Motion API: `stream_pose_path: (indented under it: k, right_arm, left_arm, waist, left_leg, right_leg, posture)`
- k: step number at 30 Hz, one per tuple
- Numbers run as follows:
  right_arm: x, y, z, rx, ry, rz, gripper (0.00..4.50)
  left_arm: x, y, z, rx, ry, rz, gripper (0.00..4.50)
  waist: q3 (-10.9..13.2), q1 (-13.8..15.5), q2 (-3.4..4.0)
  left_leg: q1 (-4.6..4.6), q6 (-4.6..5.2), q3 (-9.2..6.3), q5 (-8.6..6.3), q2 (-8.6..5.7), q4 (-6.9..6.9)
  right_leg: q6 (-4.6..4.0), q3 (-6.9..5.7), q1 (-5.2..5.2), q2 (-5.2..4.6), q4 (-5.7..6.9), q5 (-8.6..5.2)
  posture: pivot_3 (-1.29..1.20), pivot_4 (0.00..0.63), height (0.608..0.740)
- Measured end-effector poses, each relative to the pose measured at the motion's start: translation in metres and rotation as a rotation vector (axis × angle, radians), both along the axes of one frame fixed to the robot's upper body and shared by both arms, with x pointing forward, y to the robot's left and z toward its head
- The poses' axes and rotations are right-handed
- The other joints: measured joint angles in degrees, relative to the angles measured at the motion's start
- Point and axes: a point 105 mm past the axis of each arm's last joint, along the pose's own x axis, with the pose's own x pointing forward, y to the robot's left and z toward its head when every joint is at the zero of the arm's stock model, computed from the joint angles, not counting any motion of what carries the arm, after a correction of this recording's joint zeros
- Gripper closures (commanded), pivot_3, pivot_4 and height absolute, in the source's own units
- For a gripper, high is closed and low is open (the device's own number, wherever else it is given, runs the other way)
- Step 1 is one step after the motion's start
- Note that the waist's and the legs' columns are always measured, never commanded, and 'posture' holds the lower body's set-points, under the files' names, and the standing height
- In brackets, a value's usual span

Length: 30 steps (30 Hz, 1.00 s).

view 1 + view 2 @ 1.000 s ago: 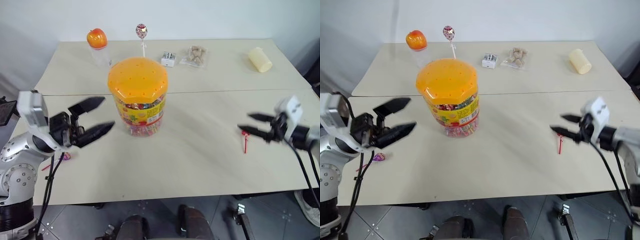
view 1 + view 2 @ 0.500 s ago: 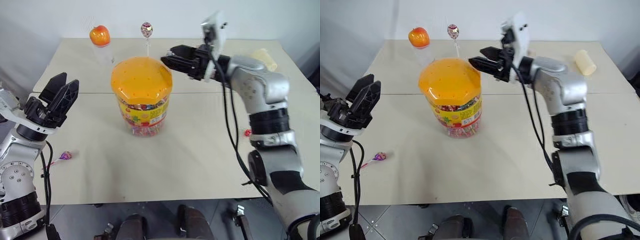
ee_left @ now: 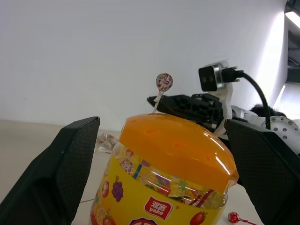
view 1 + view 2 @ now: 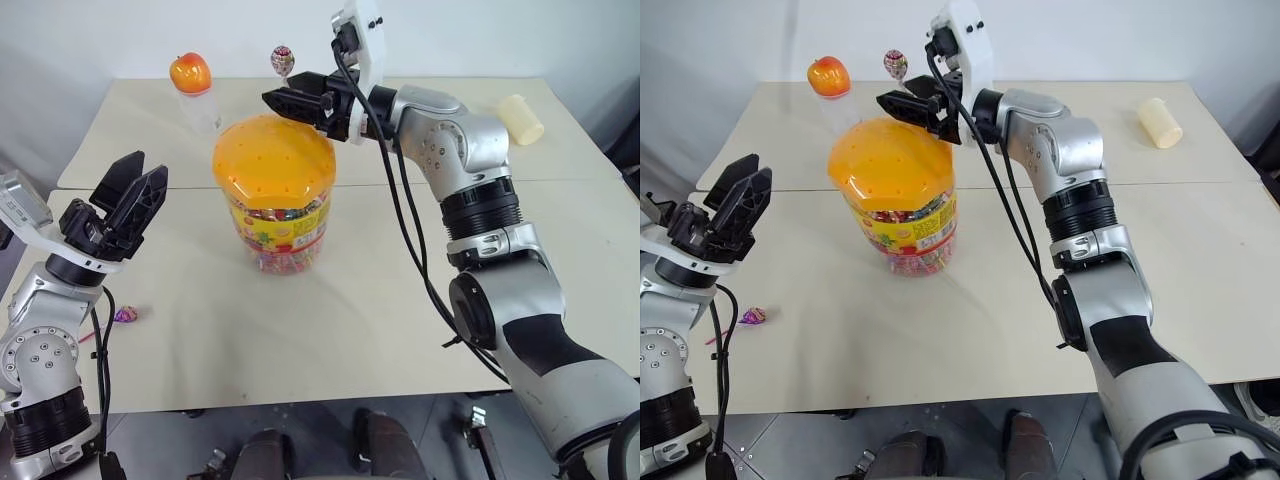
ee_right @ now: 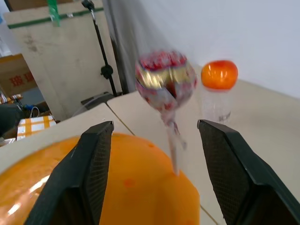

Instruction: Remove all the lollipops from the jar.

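My table is pale beige, with a seam running across it from left to right about midway. The jar, its orange lid on, stands on the near half, left of centre. A purplish lollipop lies flat near the left edge, close to me. At the far left a small clear cup stands with an orange-red apple-shaped thing sitting on top of it. At the far right a pale yellow roll lies on its side, well apart from everything else.
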Motion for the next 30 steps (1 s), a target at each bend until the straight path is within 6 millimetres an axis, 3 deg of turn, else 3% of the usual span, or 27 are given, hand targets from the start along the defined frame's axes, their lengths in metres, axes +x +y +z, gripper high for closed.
stream_pose_path:
  k: [7, 18, 19, 21, 23, 26, 30]
  right_arm:
    - [0.002, 0.000, -0.002, -0.001, 0.008, 0.001, 4.46]
    - [-0.012, -0.014, 0.032, 0.147, -0.116, 0.076, 4.49]
    - [-0.013, -0.025, 0.039, 0.169, -0.135, 0.075, 4.49]
    - [-0.015, -0.079, 0.059, 0.164, -0.192, 0.005, 4.49]
    - [-0.018, -0.120, 0.065, 0.128, -0.199, -0.079, 4.49]
    - [-0.019, -0.162, 0.036, -0.066, -0.053, -0.194, 4.49]
    - [-0.029, -0.234, -0.039, -0.325, 0.248, -0.426, 4.49]
  left_arm:
    - [0.000, -0.003, 0.001, -0.016, -0.012, -0.010, 0.00]
    - [-0.008, -0.014, 0.007, 0.004, -0.068, -0.075, 0.00]
    - [-0.011, -0.019, 0.008, 0.023, -0.076, -0.100, 0.00]
    - [-0.024, -0.034, 0.006, 0.147, -0.088, -0.200, 0.00]
    - [-0.030, -0.038, 0.004, 0.208, -0.093, -0.233, 0.00]
    - [-0.035, -0.045, -0.005, 0.295, -0.073, -0.289, 0.00]
    - [-0.045, -0.053, -0.038, 0.506, 0.024, -0.420, 0.00]
  waist:
    - [0.00, -0.63, 0.00]
    - [0.01, -0.48, 0.00]
    - [0.01, -0.24, -0.01]
    - [0.05, 0.96, -0.08]
    - [0.05, 1.37, -0.07]
    - [0.04, 1.08, -0.08]
    - [0.21, 1.08, 0.21]
  left_leg:
    - [0.00, 0.00, 0.01, 0.00, 0.01, 0.00]
    - [-0.02, 0.00, -0.01, 0.00, 0.01, 0.00]
    - [-0.04, 0.00, -0.05, 0.00, 0.01, 0.02]
    - [-0.12, 0.02, -0.12, -0.02, -0.03, 0.04]
    - [-0.12, 0.02, -0.11, -0.07, -0.05, 0.00]
    - [-0.09, -0.02, 0.00, -0.09, 0.02, -0.09]
    - [-0.11, -0.05, 0.34, -0.09, 0.11, -0.07]
  right_leg:
    - [0.00, 0.01, 0.00, 0.01, 0.00, 0.00]
    - [0.00, 0.01, 0.00, 0.01, -0.01, 0.00]
    - [0.00, -0.01, 0.00, 0.01, -0.01, 0.00]
    - [0.00, -0.03, 0.00, -0.01, -0.10, 0.00]
    - [0.00, -0.03, 0.01, -0.04, -0.15, 0.00]
    - [0.01, -0.03, 0.00, 0.03, -0.26, 0.00]
    - [-0.01, 0.15, -0.16, 0.13, -0.28, -0.02]
  posture:
    - [0.00, 0.150, 0.740]
    - [0.00, 0.150, 0.740]
    - [0.00, 0.150, 0.740]
    - [0.00, 0.150, 0.740]
    - [0.00, 0.150, 0.740]
    - [0.00, 0.150, 0.740]
    - [0.00, 0.150, 0.740]
